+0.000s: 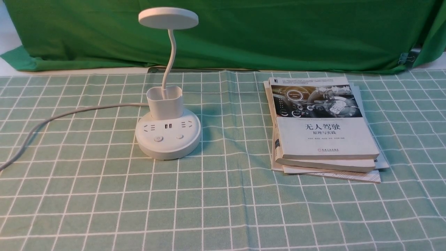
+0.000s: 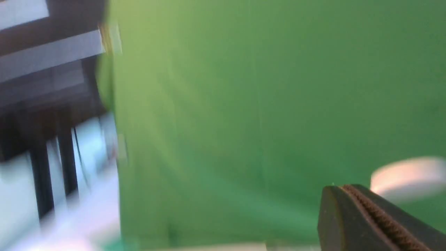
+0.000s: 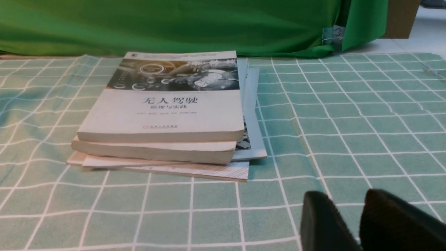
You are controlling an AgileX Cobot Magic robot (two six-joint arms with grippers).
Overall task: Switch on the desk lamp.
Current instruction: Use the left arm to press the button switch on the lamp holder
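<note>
The white desk lamp (image 1: 168, 134) stands on the checked cloth left of centre, with its disc head (image 1: 168, 17) on a curved gooseneck, a cup holder (image 1: 164, 103) and a round base with two buttons (image 1: 158, 138). The head is not lit. Neither gripper shows in the front view. In the blurred left wrist view my left gripper (image 2: 343, 189) is shut and empty, raised in front of the green backdrop, with the lamp's head (image 2: 407, 176) just beyond it. My right gripper (image 3: 345, 200) is slightly open and empty, low over the cloth, near the books.
A stack of books (image 1: 324, 127) lies on the right of the table, also in the right wrist view (image 3: 163, 115). The lamp's grey cord (image 1: 52, 118) runs off to the left. A green backdrop (image 1: 278, 31) hangs behind the table.
</note>
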